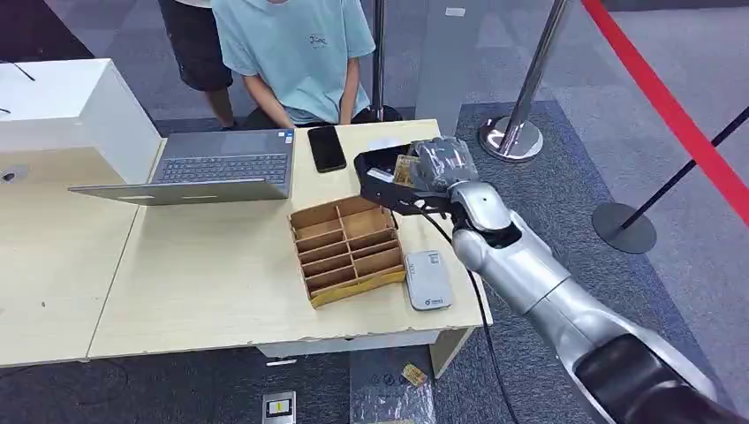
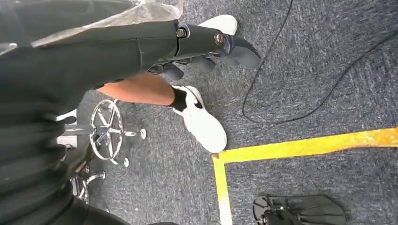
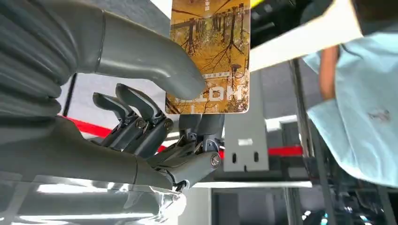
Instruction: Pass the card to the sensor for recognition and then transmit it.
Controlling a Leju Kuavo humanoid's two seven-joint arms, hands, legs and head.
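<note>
While my right hand (image 1: 439, 164) pinches the card (image 3: 210, 56) btwn thumb and a finger, over the table's (image 1: 221, 283) far right corner, its long axis runs out from my fingers, printed face toward the wrist cam. Sensor (image 1: 428, 279) lies nearer, right of the wooden divider box (image 1: 348, 249). Laptop (image 1: 212, 168), phone (image 1: 327, 147) and a seated person (image 1: 296, 53) at far side. My left hand (image 2: 206, 47) hangs over grey carpet w/ yellow tape (image 2: 281, 150), fingers open, holding nothing.

Right arm (image 1: 530, 265): silver segmented shell, black elbow section at lower right of frame, black cable alongside; right hand (image 1: 442, 163): grey ribbed cover, thick grey thumb (image 3: 141, 56), darker fingers (image 3: 141, 122) with visible screws.
</note>
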